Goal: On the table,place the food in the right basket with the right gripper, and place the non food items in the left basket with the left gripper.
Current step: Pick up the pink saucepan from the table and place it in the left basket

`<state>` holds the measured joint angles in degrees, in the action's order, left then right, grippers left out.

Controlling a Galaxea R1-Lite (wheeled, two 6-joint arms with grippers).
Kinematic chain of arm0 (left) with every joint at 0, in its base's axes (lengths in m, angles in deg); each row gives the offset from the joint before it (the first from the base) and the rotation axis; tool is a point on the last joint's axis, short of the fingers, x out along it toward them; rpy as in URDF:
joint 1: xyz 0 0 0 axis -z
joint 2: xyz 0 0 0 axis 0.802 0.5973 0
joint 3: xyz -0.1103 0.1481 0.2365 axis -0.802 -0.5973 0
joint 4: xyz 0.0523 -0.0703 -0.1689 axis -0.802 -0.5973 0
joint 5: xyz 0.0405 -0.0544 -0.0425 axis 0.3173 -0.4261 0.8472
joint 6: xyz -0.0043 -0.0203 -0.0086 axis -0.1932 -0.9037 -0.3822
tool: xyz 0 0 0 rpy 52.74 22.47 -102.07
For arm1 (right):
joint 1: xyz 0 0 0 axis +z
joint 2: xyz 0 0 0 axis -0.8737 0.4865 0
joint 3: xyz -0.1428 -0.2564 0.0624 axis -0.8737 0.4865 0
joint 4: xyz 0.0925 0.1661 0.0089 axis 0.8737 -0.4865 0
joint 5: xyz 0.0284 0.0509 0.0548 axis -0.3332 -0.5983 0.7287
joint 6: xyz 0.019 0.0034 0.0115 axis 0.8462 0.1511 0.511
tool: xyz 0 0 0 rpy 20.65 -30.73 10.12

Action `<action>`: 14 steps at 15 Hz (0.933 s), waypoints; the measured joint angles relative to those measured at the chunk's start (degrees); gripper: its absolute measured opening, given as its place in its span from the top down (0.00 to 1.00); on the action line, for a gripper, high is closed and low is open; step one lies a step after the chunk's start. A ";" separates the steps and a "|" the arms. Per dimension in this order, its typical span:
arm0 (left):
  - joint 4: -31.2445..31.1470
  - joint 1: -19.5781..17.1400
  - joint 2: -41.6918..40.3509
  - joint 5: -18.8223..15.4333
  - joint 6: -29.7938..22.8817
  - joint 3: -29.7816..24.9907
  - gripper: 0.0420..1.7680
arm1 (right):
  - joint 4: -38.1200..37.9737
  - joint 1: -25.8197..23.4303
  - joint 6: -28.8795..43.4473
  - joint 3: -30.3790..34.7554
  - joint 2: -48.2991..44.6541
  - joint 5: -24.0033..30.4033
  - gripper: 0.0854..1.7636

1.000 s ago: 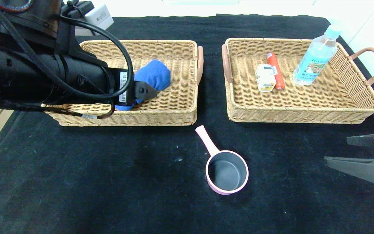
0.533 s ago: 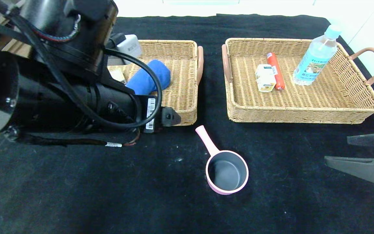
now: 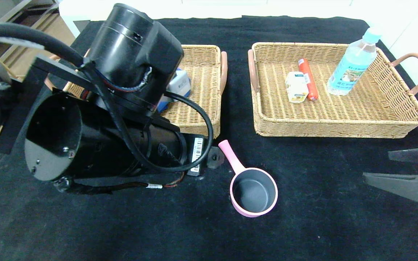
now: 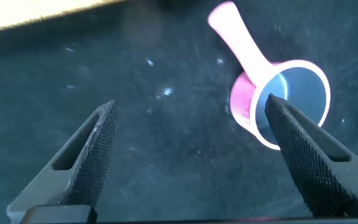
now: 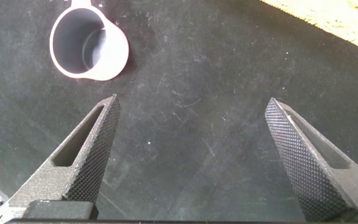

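Observation:
A small pink saucepan [image 3: 253,192] with a dark inside stands on the black table, its handle pointing toward the baskets. My left gripper [image 4: 191,102] hangs open over bare cloth just left of that handle, with the pan [image 4: 288,99] beside one finger and nothing between the jaws. In the head view the left arm hides most of the left basket [image 3: 203,72]. The right basket [image 3: 339,125] holds a red sausage [image 3: 307,78], a small carton [image 3: 296,86] and an upright water bottle [image 3: 352,65]. My right gripper [image 3: 376,166] stays open and empty at the table's right edge.
The left arm's bulk covers the table's left half and the basket's near wall. In the right wrist view the pan [image 5: 89,46] lies well off from the right gripper [image 5: 192,101], with only black cloth under it.
The left arm has drawn back from inside the left basket, toward me and to the right, and is still moving beside the pan's handle. A blue thing stayed in the basket. The right arm is unmoved.

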<state>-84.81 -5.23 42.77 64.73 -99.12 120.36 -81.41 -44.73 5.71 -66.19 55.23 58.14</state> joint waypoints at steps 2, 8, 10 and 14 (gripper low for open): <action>0.02 1.16 1.04 0.94 -0.13 -0.22 0.03 | 0.05 0.00 0.00 -0.06 0.00 0.00 0.03; 0.13 4.25 3.96 1.46 -3.11 -1.84 0.03 | 0.00 0.00 0.00 -0.15 -0.01 0.00 0.03; 0.26 4.94 5.06 1.46 -3.39 -2.28 0.03 | 0.02 -0.01 0.02 -0.17 -0.01 0.02 0.03; 0.45 5.57 7.13 1.49 -3.96 -2.69 0.03 | 0.02 -0.12 0.00 -0.24 -0.12 0.05 0.03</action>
<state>-84.36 0.34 49.90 66.21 -103.09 117.66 -81.39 -44.86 5.71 -66.43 55.11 58.19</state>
